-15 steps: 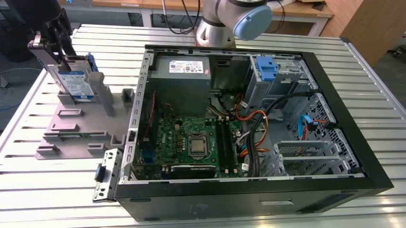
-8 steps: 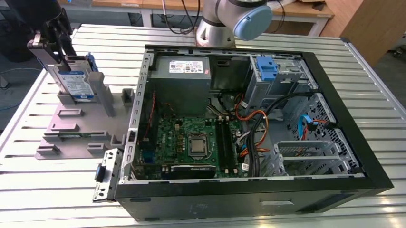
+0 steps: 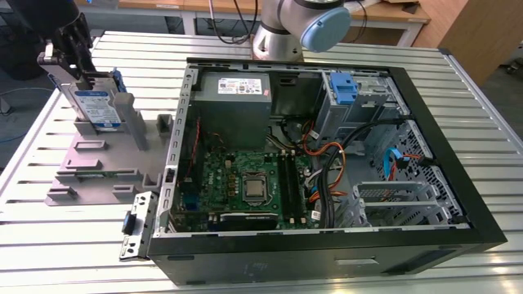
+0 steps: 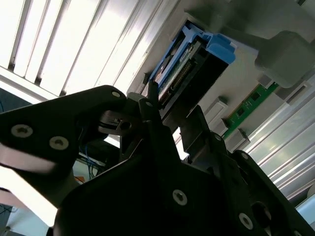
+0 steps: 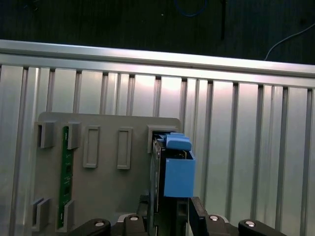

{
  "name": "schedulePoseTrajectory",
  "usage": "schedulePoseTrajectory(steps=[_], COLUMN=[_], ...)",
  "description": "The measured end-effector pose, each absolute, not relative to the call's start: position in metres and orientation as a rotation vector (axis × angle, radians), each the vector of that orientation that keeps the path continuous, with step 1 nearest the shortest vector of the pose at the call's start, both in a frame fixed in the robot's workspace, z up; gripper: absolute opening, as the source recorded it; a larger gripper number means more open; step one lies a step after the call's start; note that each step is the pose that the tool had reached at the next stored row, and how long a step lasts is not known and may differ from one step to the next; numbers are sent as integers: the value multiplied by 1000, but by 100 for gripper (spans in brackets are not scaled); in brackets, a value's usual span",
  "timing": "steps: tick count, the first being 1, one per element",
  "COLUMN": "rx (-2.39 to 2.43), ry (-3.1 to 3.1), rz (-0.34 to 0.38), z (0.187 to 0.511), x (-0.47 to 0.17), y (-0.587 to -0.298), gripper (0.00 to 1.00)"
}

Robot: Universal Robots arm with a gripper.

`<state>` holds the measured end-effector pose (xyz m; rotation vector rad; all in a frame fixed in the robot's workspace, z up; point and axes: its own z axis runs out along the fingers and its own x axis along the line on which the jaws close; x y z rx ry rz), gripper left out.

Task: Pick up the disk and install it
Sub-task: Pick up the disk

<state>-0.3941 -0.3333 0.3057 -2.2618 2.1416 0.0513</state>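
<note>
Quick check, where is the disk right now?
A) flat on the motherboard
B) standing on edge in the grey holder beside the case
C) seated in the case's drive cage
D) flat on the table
B: the disk stands on edge in the grey holder, outside the computer case.

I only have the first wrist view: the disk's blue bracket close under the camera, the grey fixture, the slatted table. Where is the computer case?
Observer: In the exterior view the open computer case lies on the same table, to the exterior view's right of the grey fixture.
Operator: How does the disk sit in that fixture?
Observer: The disk stands upright on its end in the fixture, with the gripper at its top end.
Operator: What stands out inside the case?
Observer: A bare blue latch piece sits on the metal drive cage, to the exterior view's right of the grey power supply.
</note>
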Motion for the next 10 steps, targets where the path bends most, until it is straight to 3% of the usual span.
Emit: schedulePoseTrajectory(steps=[10], rx=[-2249], ry=[2154], rz=[51], z=[304], x=[-392], y=[-335], gripper=[45])
